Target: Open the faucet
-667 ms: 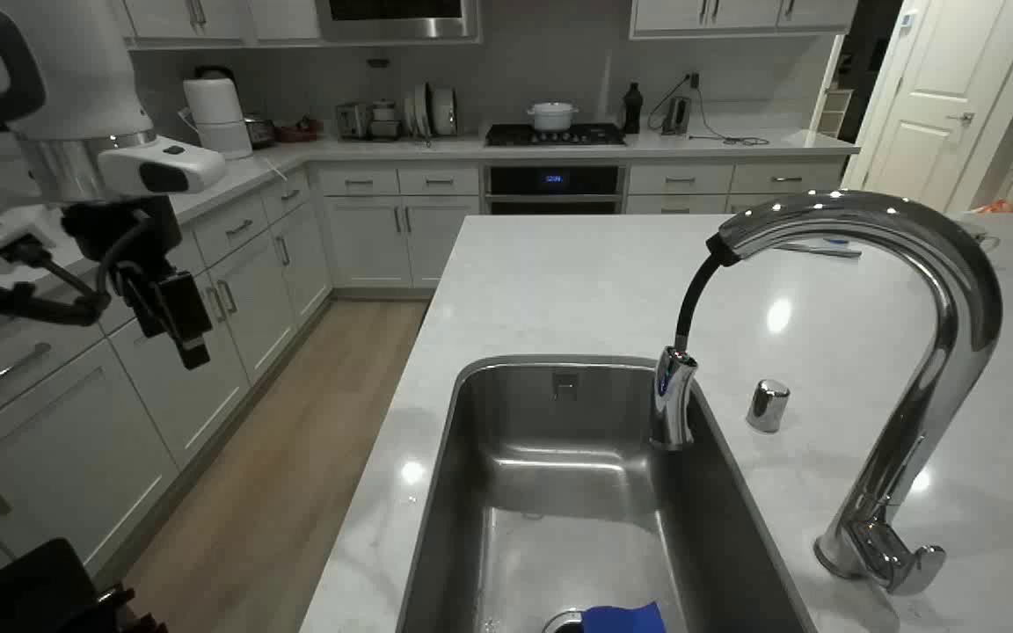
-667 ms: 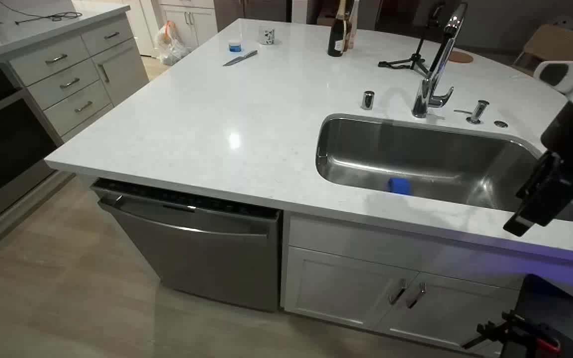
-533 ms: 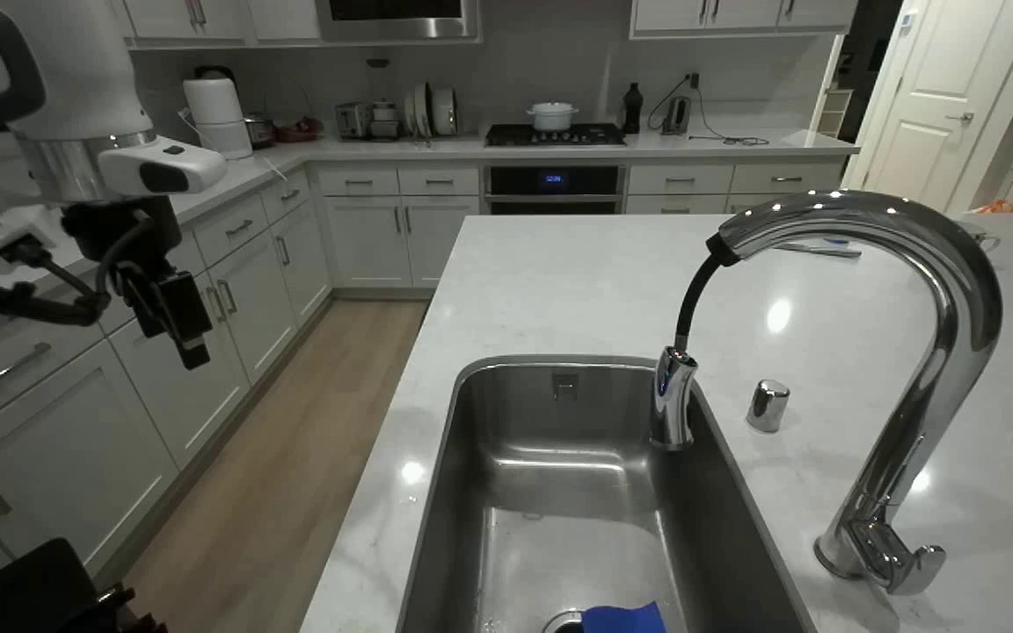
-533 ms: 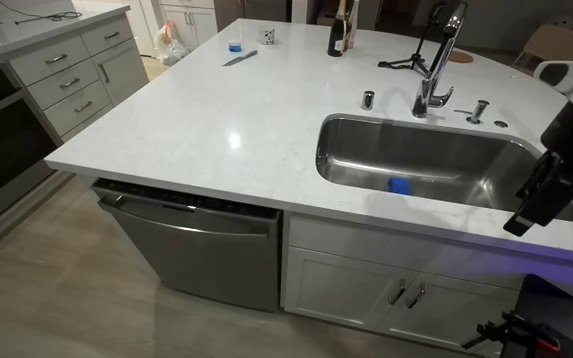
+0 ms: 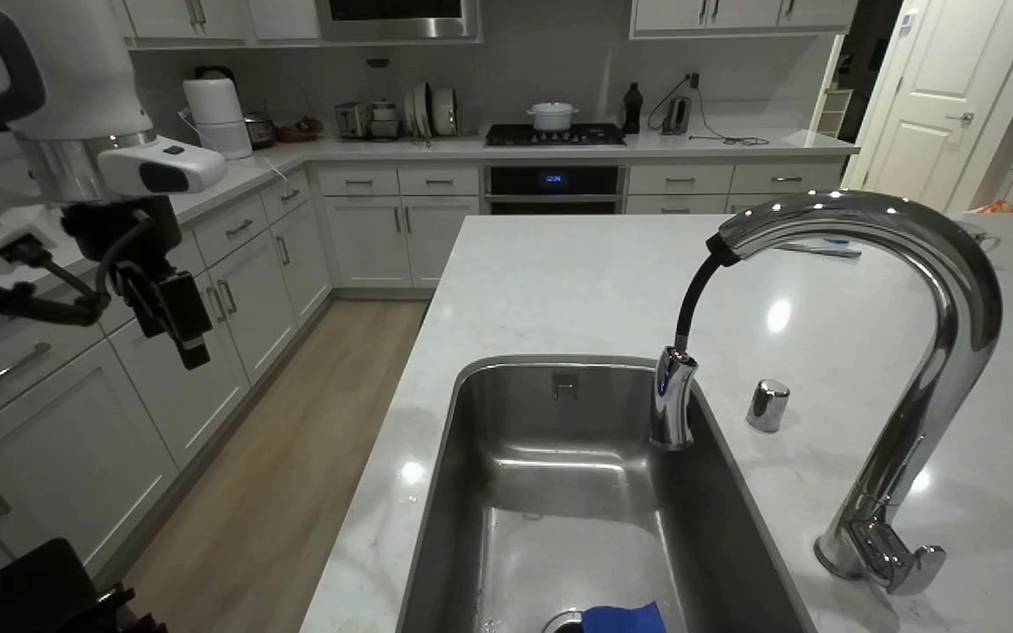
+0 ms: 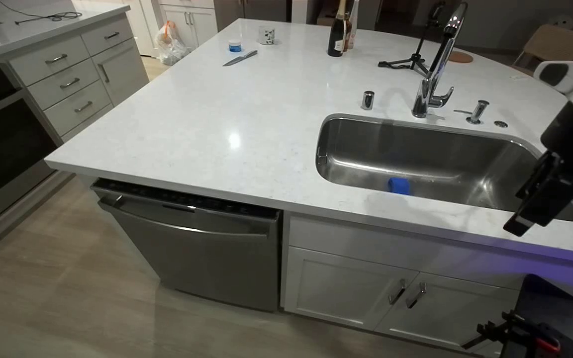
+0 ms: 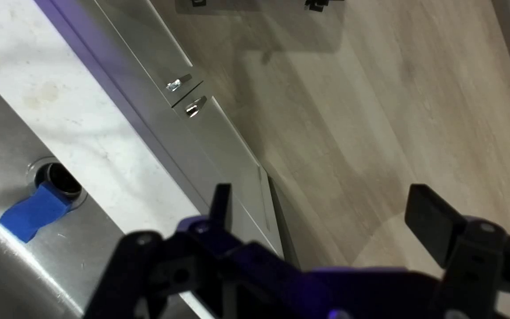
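The tall chrome gooseneck faucet point(image 5: 915, 431) stands on the counter beside the sink; it also shows in an exterior view point(image 6: 422, 101). Its spray head point(image 5: 672, 400) hangs from a black hose over the sink's edge. Its small lever handle point(image 5: 915, 567) sticks out low near the base and also shows in an exterior view point(image 6: 443, 98). The faucet is out of the wrist view. My gripper point(image 7: 321, 197) is open and empty, with fingers wide apart over the floor and the cabinet front. In both exterior views the gripper point(image 5: 194, 356) point(image 6: 518, 227) points down, well apart from the faucet.
The steel sink point(image 6: 416, 144) lies between gripper and faucet, with a blue cloth-like piece point(image 7: 38, 210) by its drain. A short chrome cylinder point(image 5: 768, 406) and a soap pump point(image 6: 478, 112) stand near the faucet. A black tripod point(image 6: 413, 62) and bottles point(image 6: 338, 35) stand behind.
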You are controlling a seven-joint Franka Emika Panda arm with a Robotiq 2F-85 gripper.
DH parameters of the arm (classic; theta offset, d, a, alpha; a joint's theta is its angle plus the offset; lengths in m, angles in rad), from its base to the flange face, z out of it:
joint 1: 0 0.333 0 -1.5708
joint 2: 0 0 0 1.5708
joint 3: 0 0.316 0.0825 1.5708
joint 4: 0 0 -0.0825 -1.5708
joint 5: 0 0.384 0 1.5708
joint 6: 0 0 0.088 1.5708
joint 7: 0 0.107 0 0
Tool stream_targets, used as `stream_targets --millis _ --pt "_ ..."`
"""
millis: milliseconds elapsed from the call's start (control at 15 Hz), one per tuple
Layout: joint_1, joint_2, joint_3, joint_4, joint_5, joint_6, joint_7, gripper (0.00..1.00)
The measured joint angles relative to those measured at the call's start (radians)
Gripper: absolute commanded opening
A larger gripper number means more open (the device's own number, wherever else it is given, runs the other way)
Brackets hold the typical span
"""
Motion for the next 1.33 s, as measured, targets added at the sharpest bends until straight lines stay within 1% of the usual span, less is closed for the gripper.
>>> stream_targets --millis 1067,1200,1333 --pt "0.000 0.006 0.000 0.000 0.000 0.005 0.000 1.00" --pt "-0.007 0.030 -0.001 0.000 -0.001 0.038 0.000 1.00" --pt "-0.019 0.076 -0.002 0.002 -0.016 0.100 0.000 1.00"
